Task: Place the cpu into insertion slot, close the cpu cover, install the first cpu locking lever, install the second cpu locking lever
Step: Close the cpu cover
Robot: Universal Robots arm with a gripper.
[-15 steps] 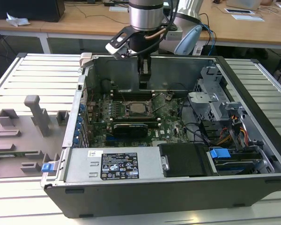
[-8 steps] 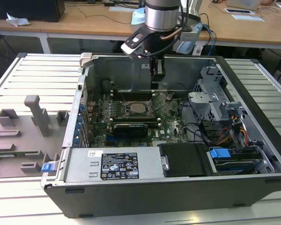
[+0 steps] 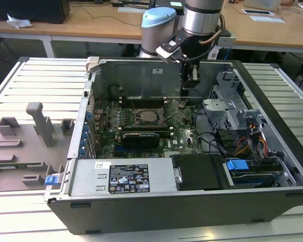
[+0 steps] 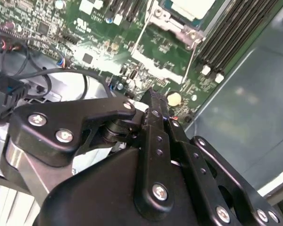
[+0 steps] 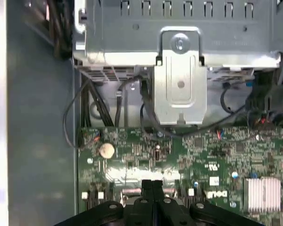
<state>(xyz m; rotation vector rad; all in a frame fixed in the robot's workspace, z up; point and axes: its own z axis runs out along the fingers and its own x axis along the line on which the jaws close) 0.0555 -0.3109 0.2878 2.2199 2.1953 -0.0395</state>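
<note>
CPU (image 3: 149, 116) sits in the insertion slot (image 3: 140, 120) in the exterior view: pale square top, flat inside the dark rim, mid-board in the open case (image 3: 141, 75). Placement looks done to me, so you're on the cover/lever part. The gripper (image 3: 191, 84) hangs above the board to the exterior view's right of the slot. It's near the slot but clear of it, not over it, and nothing hangs from the tips.

Second wrist view: the jaws are pressed together with nothing between them. The tips (image 4: 152, 98) sit over green board beside a coin cell (image 4: 174, 98). The CPU is ahead of the jaws and well apart from them. The cpu cover (image 4: 175, 24) appears to lie down around the chip. One locking lever (image 4: 142, 32) runs along one side as a thin wire, and another locking lever (image 4: 190, 59) runs along the side next to the memory slots (image 4: 231, 37). You can't tell from here whether either one is hooked under its catch.

My read is that lever work calls for the tips to come across to the slot. They then need to land squarely on a thin, springy wire. Closed jaws suit a push, not a pinch, and a slip would land on board parts.

First wrist view: closed fingertips (image 5: 152, 184) over the green board, the same coin cell off to one side. A silvery bracket (image 5: 180, 75) and cables (image 5: 92, 106) lie beyond the board edge.
</note>
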